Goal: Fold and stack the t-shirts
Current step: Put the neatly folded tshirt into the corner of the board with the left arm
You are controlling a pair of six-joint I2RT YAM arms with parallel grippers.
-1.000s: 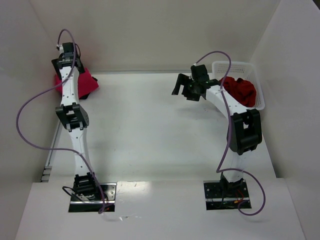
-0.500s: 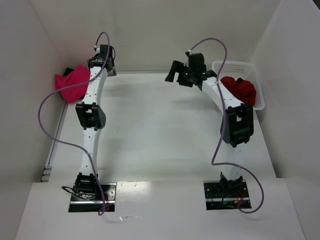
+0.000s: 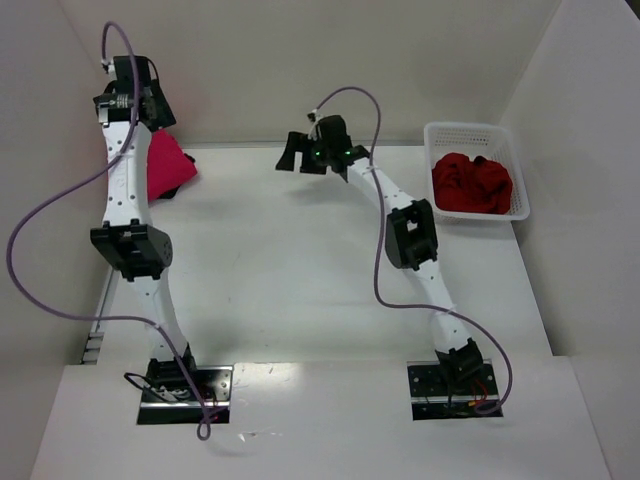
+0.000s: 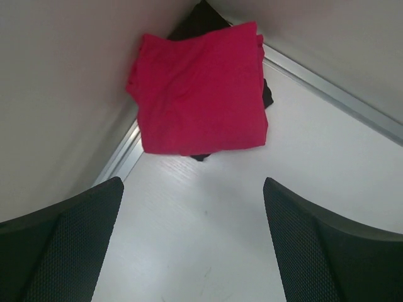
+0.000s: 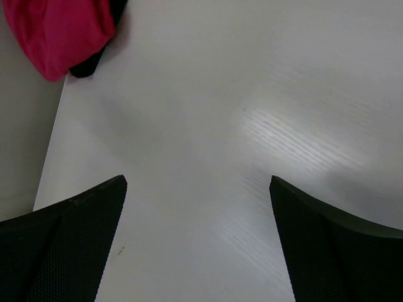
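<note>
A folded crimson-pink t-shirt (image 4: 201, 88) lies on a black t-shirt (image 4: 267, 95) in the far-left corner, against the wall; the crimson one (image 3: 168, 165) is partly hidden by the left arm from above. My left gripper (image 4: 193, 185) hangs above and in front of this stack, open and empty. Darker red t-shirts (image 3: 472, 183) are bunched in the white basket (image 3: 478, 130) at the far right. My right gripper (image 3: 293, 155) is at the back middle of the table, open and empty, pointing left towards the stack (image 5: 56, 31).
Walls close the table in on the left, back and right. A metal rail (image 4: 126, 154) runs along the left edge by the stack. The right arm's elbow (image 3: 410, 235) is over the table's middle right.
The left arm rose over the far-left stack. The right arm swept left, away from the basket, to the back middle. Both grippers stayed open.
</note>
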